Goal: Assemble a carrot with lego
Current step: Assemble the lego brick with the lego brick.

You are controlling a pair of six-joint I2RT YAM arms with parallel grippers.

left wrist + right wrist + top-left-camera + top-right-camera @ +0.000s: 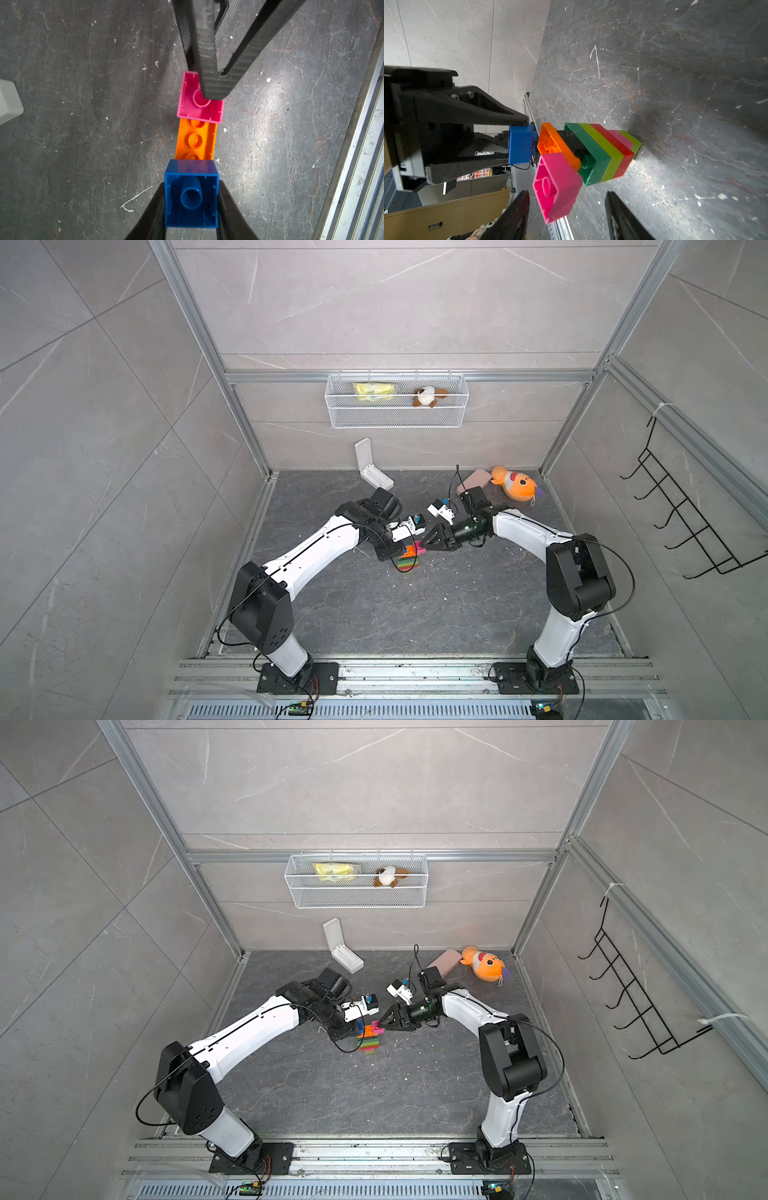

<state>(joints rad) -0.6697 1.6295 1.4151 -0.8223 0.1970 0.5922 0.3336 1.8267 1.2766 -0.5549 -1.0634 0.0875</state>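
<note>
The carrot (409,562) (370,1043) stands mid-table as a stack of lego, its lime tip down; green, lime, red and pink layers (602,153) lie under a black brick and an orange brick (556,143) (195,141). My left gripper (192,187) (397,552) is shut on a blue square brick (191,197) (520,145) at one end of the orange brick. A pink square brick (195,108) (556,187) sits slightly askew at the other end. My right gripper (566,194) (424,545) is open, its fingers straddling the pink brick with gaps on both sides.
A white hinged case (372,466) stands at the back. A pink case (473,481) and an orange plush fish (515,485) lie at the back right. A wire basket (397,406) hangs on the back wall, a black rack (685,522) on the right wall.
</note>
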